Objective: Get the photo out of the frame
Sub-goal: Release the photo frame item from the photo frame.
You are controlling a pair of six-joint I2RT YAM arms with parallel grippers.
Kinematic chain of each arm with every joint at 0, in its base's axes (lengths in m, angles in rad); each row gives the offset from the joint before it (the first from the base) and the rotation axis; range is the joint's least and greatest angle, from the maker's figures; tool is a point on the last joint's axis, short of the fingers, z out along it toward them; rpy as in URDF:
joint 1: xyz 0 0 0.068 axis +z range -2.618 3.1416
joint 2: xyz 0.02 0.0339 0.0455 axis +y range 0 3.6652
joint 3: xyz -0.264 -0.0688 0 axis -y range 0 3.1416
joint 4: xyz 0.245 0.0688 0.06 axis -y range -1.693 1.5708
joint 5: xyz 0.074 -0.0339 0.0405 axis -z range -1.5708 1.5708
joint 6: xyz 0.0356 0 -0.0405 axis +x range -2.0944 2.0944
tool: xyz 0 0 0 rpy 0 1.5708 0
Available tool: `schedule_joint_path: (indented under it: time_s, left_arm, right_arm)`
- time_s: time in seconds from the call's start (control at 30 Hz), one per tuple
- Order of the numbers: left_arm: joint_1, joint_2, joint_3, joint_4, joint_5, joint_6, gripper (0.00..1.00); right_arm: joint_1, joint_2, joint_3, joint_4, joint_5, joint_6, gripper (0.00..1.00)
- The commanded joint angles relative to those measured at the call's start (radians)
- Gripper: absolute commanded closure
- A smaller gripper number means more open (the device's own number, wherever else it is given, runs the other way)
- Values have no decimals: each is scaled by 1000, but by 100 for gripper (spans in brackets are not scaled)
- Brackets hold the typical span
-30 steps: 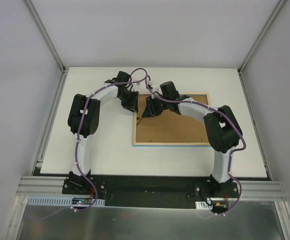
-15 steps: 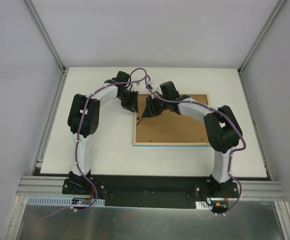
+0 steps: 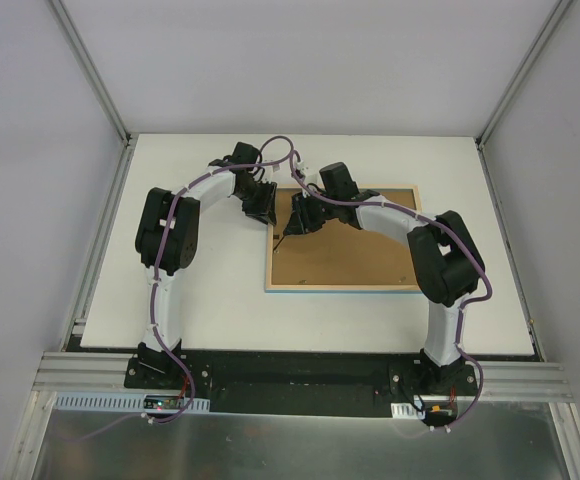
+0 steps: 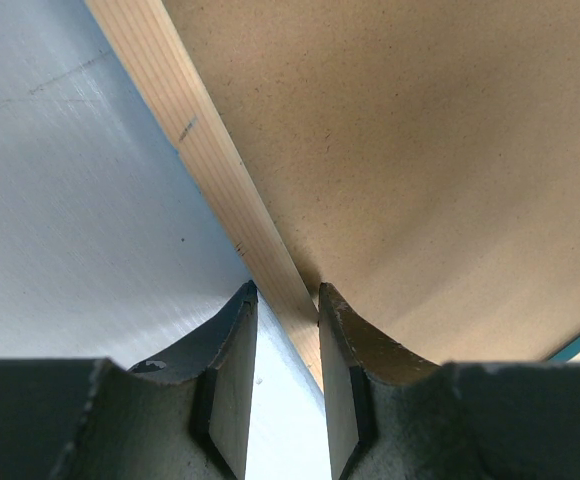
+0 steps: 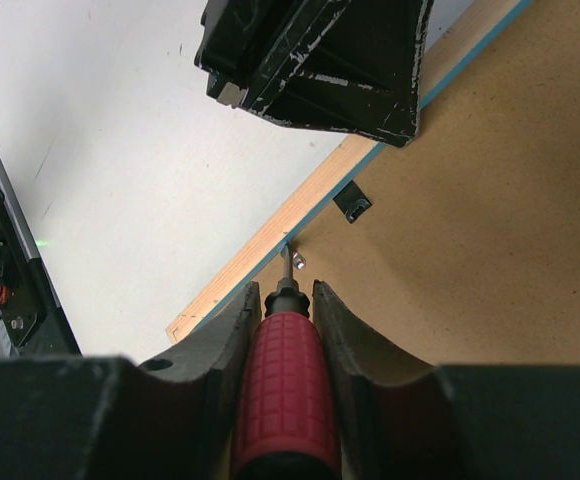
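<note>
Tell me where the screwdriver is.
In the right wrist view, the screwdriver sits clamped in the right end effector, its tip at the wooden rim of the frame, near a black clip.

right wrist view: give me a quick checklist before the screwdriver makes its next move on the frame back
1. Red-handled screwdriver gripped in right claw: ok.
2. Screwdriver tip seated on the small silver tab at the rim: cannot tell.
3. Left claw pinching the pale wood rim of the turquoise-edged picture frame: ok.
4. Black clip on the brown fibreboard back released: cannot tell.
5. Photo in sight: not ok, frame lies back up.
</note>
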Motion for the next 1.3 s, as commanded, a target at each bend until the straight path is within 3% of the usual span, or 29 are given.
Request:
schedule_joint_path:
  time_s: [0.0, 1.27]
  left_arm:
    - [13, 17, -21, -15, -12, 4, 74]
    - [14, 24, -27, -9, 7, -6, 74]
  right_arm:
    - [28, -52, 25, -41, -48, -11, 99]
    - [50, -58, 25, -46, -117, -51, 99]
